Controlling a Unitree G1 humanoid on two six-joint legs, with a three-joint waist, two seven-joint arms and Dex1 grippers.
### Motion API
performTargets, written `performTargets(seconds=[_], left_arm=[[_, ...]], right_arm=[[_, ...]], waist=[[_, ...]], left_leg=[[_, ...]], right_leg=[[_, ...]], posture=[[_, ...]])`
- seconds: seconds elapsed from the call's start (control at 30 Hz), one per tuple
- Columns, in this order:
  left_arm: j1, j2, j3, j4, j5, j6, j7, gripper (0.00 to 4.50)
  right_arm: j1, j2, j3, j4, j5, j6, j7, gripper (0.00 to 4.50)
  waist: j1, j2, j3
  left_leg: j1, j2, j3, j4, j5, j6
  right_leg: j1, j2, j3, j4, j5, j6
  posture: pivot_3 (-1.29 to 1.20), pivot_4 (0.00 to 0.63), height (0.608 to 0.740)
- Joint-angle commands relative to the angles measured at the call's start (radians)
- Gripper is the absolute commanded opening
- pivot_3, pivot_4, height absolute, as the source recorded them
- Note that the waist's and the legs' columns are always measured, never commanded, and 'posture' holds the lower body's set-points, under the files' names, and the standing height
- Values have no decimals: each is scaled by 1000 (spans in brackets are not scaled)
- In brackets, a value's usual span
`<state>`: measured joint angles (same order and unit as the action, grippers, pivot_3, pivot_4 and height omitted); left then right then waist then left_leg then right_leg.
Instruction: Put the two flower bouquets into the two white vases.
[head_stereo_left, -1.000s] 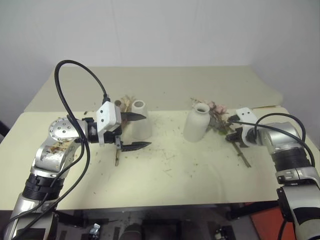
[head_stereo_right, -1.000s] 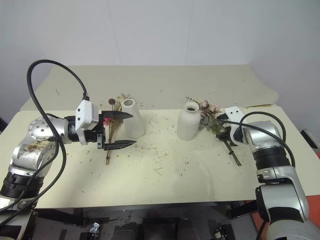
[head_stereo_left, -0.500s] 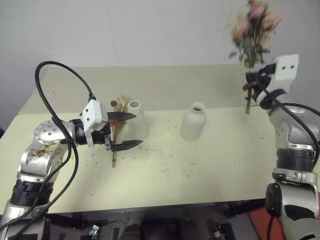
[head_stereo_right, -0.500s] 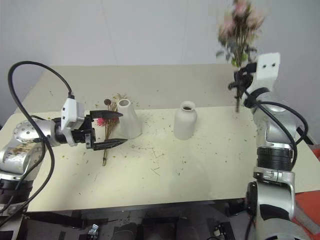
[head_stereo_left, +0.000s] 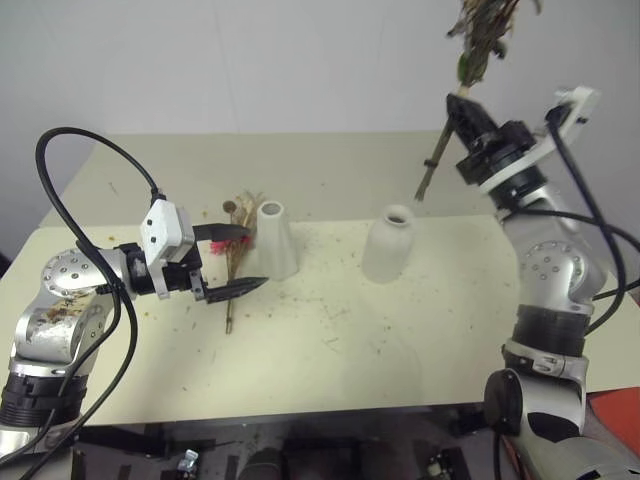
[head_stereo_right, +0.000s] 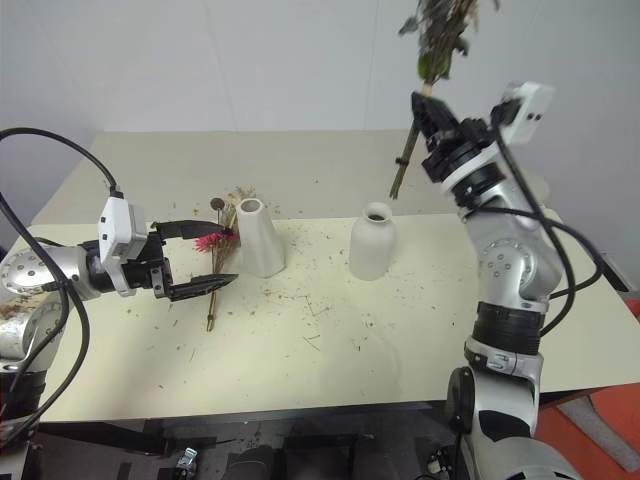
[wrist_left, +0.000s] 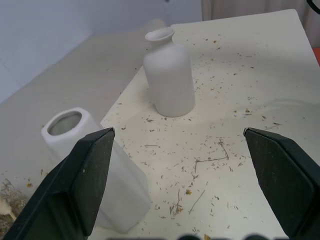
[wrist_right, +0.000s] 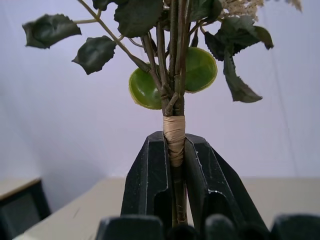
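Both matte white vases (head_stereo_left: 275, 242) (head_stereo_left: 390, 245) empty. Right gripper (head_stereo_left: 465, 112) clamped on green-leafed rose bouquet (head_stereo_left: 470, 60), raised above shorter bottle vase. Left gripper (head_stereo_left: 232, 260) spread wide, empty, beside red-daisy dried bouquet (head_stereo_left: 232, 262) lying on table (head_stereo_left: 400, 340).

Head stereo pair looks forward and down over the pale cream surface (head_stereo_left: 330, 340), sharing both matte white vases. Left wrist view sits low and close, facing them. Right wrist view looks close up along taped green stems (wrist_right: 174, 135).

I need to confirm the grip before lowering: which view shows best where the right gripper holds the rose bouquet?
The right wrist view: the right gripper is shut on the rose bouquet at its taped stem. The eye views show the bouquet tilted above the shorter vase.
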<state>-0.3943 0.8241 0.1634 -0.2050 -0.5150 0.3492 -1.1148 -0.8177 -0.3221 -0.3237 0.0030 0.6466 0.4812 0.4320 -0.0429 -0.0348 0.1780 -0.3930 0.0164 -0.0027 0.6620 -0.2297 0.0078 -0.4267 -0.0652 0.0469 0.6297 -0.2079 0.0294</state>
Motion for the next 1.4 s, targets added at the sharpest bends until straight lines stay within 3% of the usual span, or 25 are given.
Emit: performTargets(seconds=[0.03, 0.67, 1.4], left_arm=[[-1, 7, 49, -46, -29, 1, 25, 4500], [29, 22, 69, -69, -36, 12, 62, 4500], [-13, 13, 45, -30, 6, -30, 72, 4500]], right_arm=[[-16, 9, 3, 18, -23, -78, 5, 220], [-15, 66, 87, 261, -165, -355, 99, 220], [149, 146, 172, 176, -304, -563, 63, 220]], waist=[[0, 0, 0], [-1, 0, 0], [-2, 0, 0]], left_leg=[[0, 0, 0, 0, 0, 0], [0, 0, 0, 0, 0, 0], [0, 0, 0, 0, 0, 0]], right_leg=[[0, 0, 0, 0, 0, 0], [0, 0, 0, 0, 0, 0], [0, 0, 0, 0, 0, 0]], posture=[[0, 150, 740], [0, 150, 740], [0, 150, 740]])
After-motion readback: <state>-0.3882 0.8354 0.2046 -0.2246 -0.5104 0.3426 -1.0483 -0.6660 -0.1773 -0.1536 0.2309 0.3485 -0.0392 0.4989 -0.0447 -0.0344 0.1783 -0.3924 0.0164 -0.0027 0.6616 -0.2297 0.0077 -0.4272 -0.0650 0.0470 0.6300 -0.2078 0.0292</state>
